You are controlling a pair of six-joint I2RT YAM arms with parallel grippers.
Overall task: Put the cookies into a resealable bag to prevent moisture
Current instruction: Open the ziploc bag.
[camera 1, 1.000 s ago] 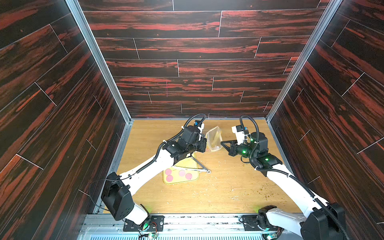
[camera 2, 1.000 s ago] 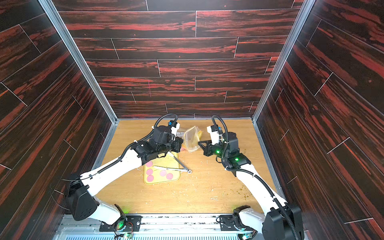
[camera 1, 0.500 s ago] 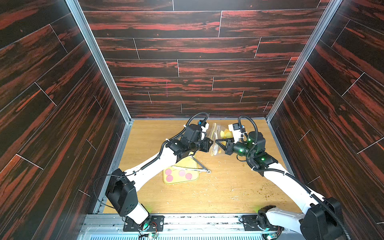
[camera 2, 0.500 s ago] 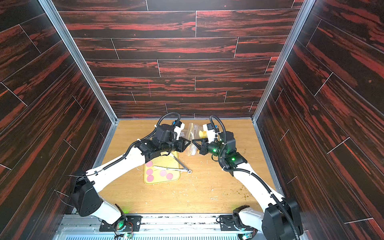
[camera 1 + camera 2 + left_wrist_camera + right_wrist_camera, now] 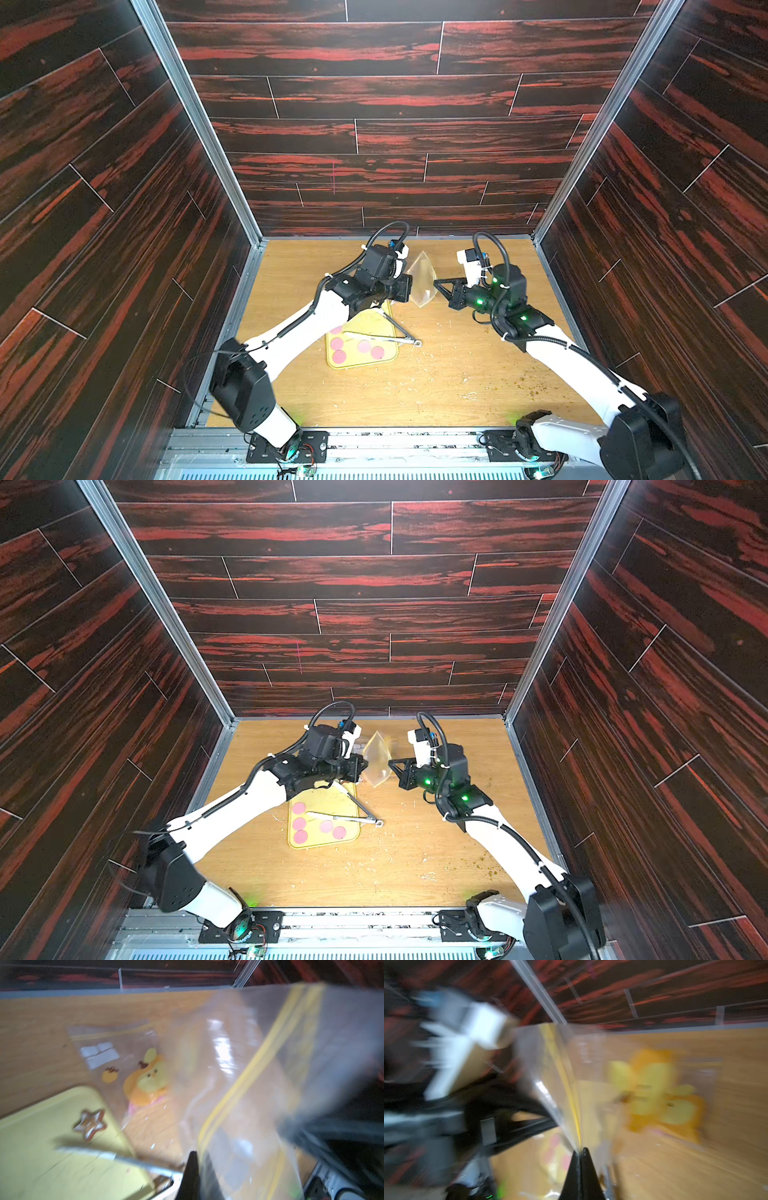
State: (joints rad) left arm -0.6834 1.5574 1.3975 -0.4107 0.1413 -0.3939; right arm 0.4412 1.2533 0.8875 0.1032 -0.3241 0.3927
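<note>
seeing in both top views five flat pink cookies (image 5: 364, 345) on the yellow tray (image 5: 361, 365), with tongs (image 5: 390, 338) lying over it. my clear bag (image 5: 422, 282) hangs above the table between both arms. left wrist view: left gripper (image 5: 197, 1167) clamped on the bag's zip edge. right wrist view, blurred: right gripper (image 5: 580, 1157) pinched tight on the bag.

Black left gripper (image 5: 409, 288) and black right gripper (image 5: 436, 284), jaws closed, pinch the clear plastic resealable bag (image 5: 422, 276) from its 9 and 3 o'clock; both white arms reach toward 12 o'clock.
</note>
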